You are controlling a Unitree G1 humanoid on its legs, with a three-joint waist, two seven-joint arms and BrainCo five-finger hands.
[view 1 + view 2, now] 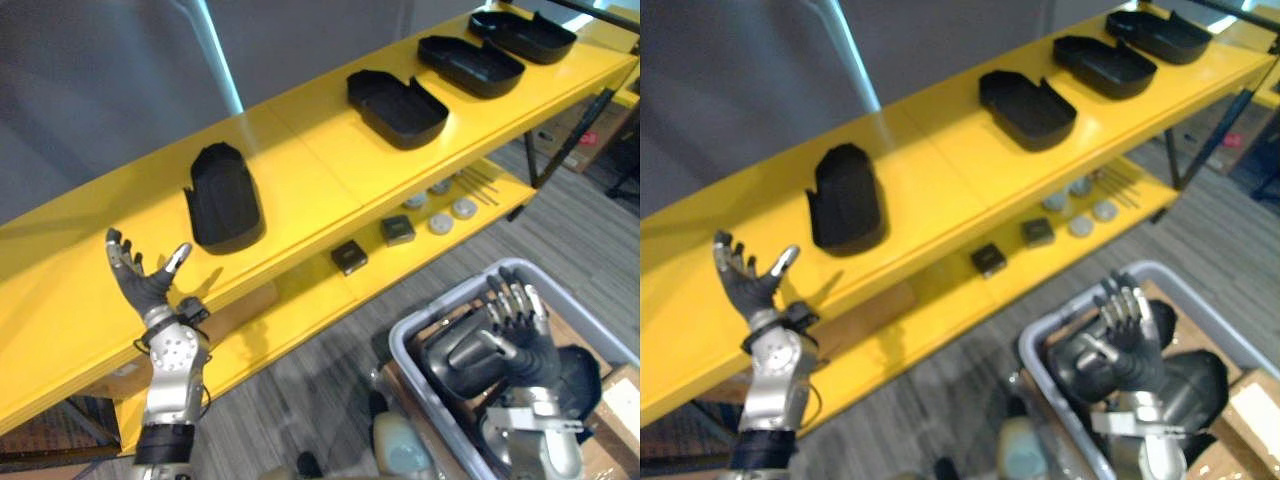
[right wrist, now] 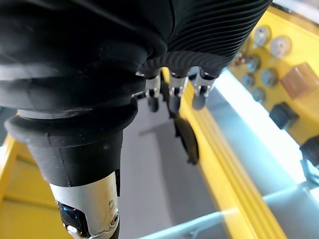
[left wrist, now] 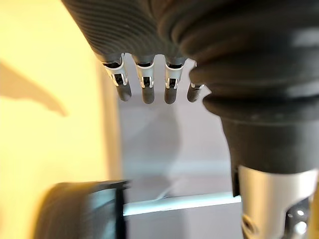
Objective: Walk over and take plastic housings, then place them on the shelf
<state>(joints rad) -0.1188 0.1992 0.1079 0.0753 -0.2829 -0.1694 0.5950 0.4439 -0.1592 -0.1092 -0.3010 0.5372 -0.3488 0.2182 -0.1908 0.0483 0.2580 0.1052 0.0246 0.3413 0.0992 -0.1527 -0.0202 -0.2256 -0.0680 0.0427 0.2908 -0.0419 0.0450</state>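
Hovering right robot hand (image 1: 518,328), fingers straight, over tote (image 1: 450,298) of plastic housings (image 1: 455,362), likely to pick | left robot hand (image 1: 140,282) spread, empty, by shelf (image 1: 300,150)

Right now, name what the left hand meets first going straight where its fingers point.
Probably the grey wall behind the yellow shelf: the open left hand points over bare shelf top, beside the nearest black housing, not at it. Depth is unclear.

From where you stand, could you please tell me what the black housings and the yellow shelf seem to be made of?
Black housings: probably moulded plastic, matte, judging by thin-walled hollow shells with little shine. Yellow shelf: glossy painted metal or laminate, unclear which; it reflects light.
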